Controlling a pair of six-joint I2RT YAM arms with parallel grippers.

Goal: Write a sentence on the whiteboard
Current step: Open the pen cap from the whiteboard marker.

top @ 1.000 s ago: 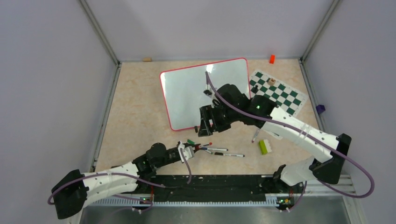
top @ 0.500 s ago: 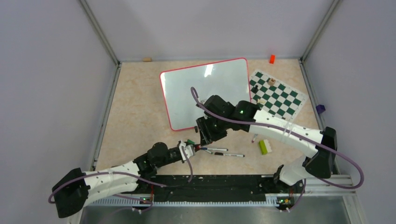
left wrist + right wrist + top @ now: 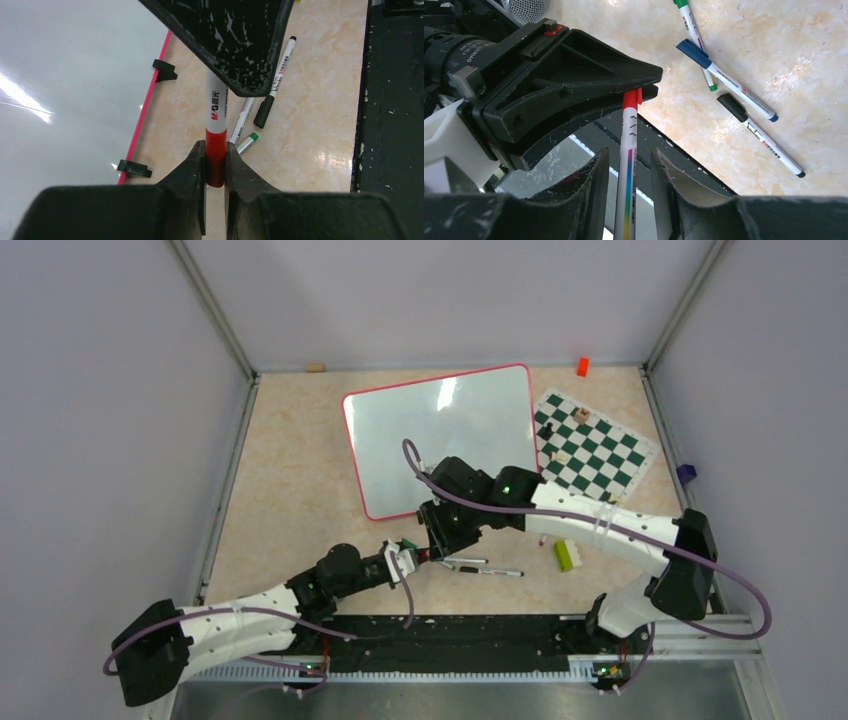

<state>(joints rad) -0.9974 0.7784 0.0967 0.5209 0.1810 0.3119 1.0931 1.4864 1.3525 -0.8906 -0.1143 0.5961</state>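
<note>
A: Which step is in hand?

B: Uncapping, it is judged. The white marker with a red cap (image 3: pixel 216 107) is clamped by its cap in the left end effector (image 3: pixel 215 165), low centre of the overhead view. Its barrel is flanked by the right end effector (image 3: pixel 629 170), narrow but not yet touching.

A: And the glossy white whiteboard with a red frame (image 3: pixel 440 435)?

B: It is laid flat on the beige surface (image 3: pixel 290 470), upper centre, with nothing written on it. Next, the barrel must be gripped and drawn straight off the cap.

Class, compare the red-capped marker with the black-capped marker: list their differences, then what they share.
The red-capped marker is clamped by its cap in the left gripper; the black-capped marker lies loose on the table. Cap colours differ: red against black. Both have white barrels and are capped.
</note>
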